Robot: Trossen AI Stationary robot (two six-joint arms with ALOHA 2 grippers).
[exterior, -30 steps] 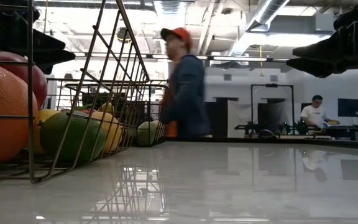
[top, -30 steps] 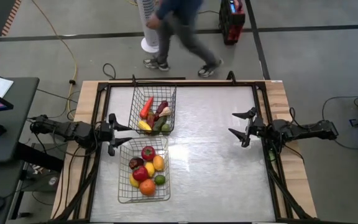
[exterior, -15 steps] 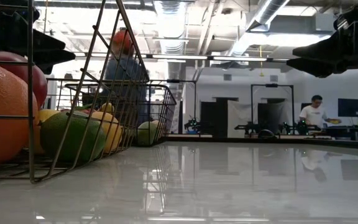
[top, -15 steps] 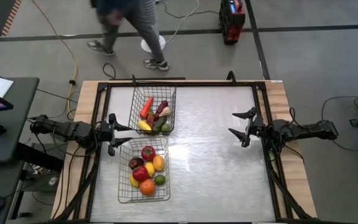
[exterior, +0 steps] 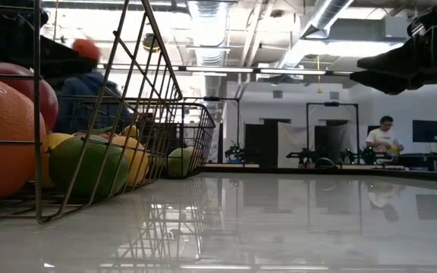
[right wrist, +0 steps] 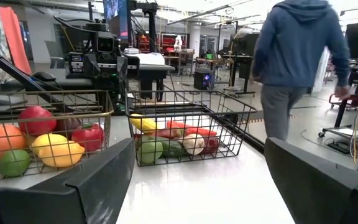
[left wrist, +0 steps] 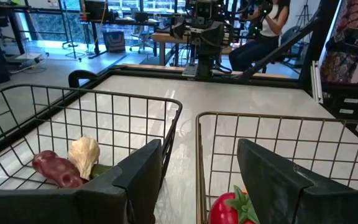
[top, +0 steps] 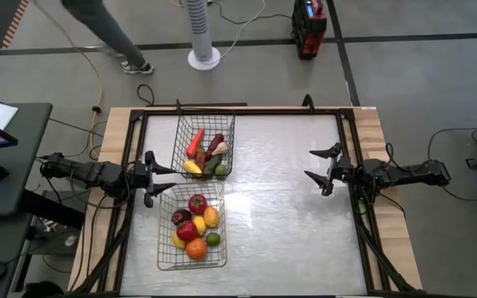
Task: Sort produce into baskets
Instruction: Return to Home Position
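Hovering spread, empty: left gripper (top: 171, 180) mid-left, right gripper (top: 309, 164) mid-right | round fruits (top: 197, 204) in silver wire-mesh baskets (top: 164, 252) left of centre: judged light, smooth, roll-prone; pinch across middle.

We find the table (top: 288, 215) bare from its middle to its right edge, so a gripper could pass there freely. On the left side stand the far basket (top: 175, 149) and the near basket (top: 168, 255), one behind the other. Both are open on top and hold produce (top: 197, 204). We see only a narrow strip of table between their rims. The left gripper (top: 166, 180), fingers spread, hangs at the mouth of that strip, close to both rims. The right gripper (top: 310, 164), fingers spread too, hangs over the right side, well apart from the baskets. A person (top: 106, 29) is beyond the far left corner, off the table.
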